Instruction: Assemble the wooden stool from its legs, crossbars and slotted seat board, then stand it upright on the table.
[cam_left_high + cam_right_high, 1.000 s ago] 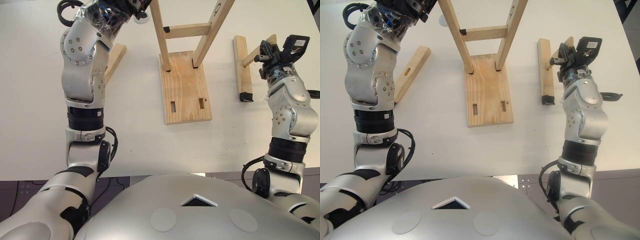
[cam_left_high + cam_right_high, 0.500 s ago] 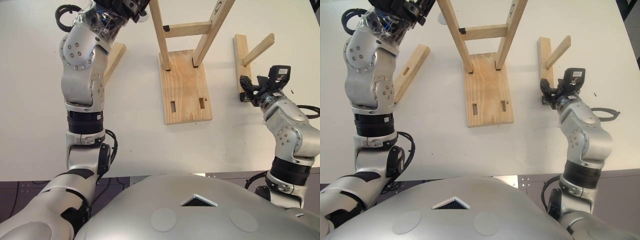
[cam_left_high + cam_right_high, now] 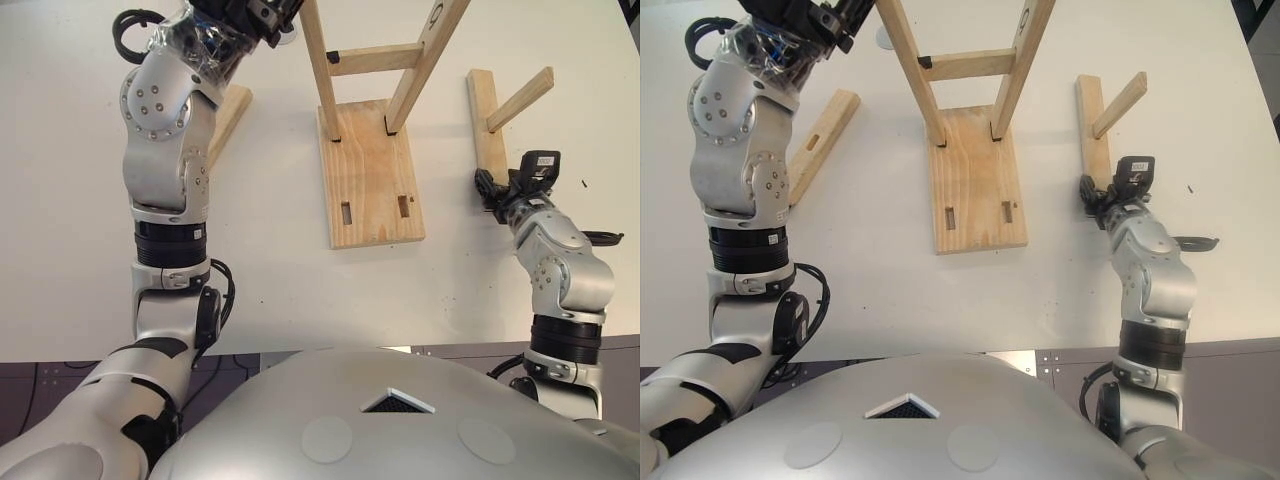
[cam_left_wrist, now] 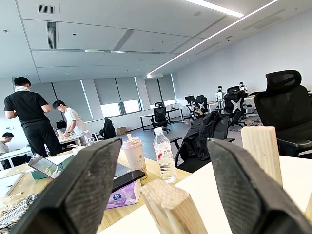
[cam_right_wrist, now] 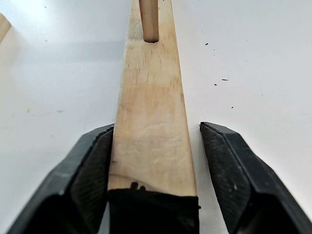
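- Stool's pale, slotted wooden seat board is lying mid-way on the white worktop, carrying two upright legs; open room is lying all round.
- Loose black-capped wooden leg, likely light and stiff, is lying rightward; the right gripper's open fingers are straddling its capped end.
- Left gripper's fingers are standing apart near an upright leg's top.
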{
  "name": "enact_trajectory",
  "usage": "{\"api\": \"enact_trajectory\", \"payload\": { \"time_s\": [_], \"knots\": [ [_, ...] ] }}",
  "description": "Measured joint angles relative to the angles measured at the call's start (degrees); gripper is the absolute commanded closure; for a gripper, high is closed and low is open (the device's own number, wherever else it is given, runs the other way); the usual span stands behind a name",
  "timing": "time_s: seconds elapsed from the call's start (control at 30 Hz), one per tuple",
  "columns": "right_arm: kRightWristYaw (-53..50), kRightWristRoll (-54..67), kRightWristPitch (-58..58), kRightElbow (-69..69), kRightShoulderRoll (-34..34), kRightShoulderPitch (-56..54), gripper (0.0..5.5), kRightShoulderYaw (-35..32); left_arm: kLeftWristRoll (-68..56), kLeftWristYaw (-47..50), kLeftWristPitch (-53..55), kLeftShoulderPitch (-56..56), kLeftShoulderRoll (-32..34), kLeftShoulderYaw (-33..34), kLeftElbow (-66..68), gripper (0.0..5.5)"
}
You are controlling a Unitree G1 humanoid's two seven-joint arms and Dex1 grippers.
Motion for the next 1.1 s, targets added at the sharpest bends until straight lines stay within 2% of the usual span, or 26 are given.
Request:
{"api": "enact_trajectory", "payload": {
  "time_s": [0.1, 0.37, 0.43, 0.53, 0.67, 0.83, 0.93, 1.1],
  "knots": [
    [0.00, -0.38, -0.19, 0.00, -0.05, -0.17, 3.47, 0.00, -0.02, -0.09, 0.00, -0.11, -0.01, 0.00, 0.05, 2.29],
    [0.64, -0.14, -4.55, 2.16, -0.38, -4.38, 3.47, -4.72, -1.24, 0.28, 0.39, -1.12, -0.30, 1.22, 0.76, 2.29],
    [1.34, 0.04, -7.11, 2.27, -0.66, -6.08, 3.47, -6.91, -3.61, 0.64, 2.51, -1.66, -0.58, 2.30, 0.67, 2.29],
    [5.76, 2.46, -11.78, 2.10, -4.73, -10.68, 3.47, -10.18, -13.01, -1.12, 10.55, -2.87, -1.80, 3.97, -0.39, 2.29],
    [19.89, 12.87, -11.31, 1.27, -10.38, -15.02, 3.47, -13.61, -26.69, -1.33, 21.02, -6.33, -2.42, 9.83, -0.60, 2.29],
    [34.10, 35.77, 0.98, -4.98, -19.54, -20.18, 3.47, -18.70, -42.18, -4.18, 35.25, -6.99, -2.01, 10.29, -4.30, 2.29],
    [34.94, 46.50, 7.61, -9.16, -23.08, -22.80, 3.47, -20.12, -47.78, -4.62, 39.91, -5.84, -2.72, 9.02, -6.27, 2.29],
    [29.97, 56.64, 12.46, -16.22, -22.97, -23.23, 3.47, -18.54, -48.99, -4.45, 40.47, -2.58, -6.33, 5.27, -7.90, 1.45]
  ]
}}
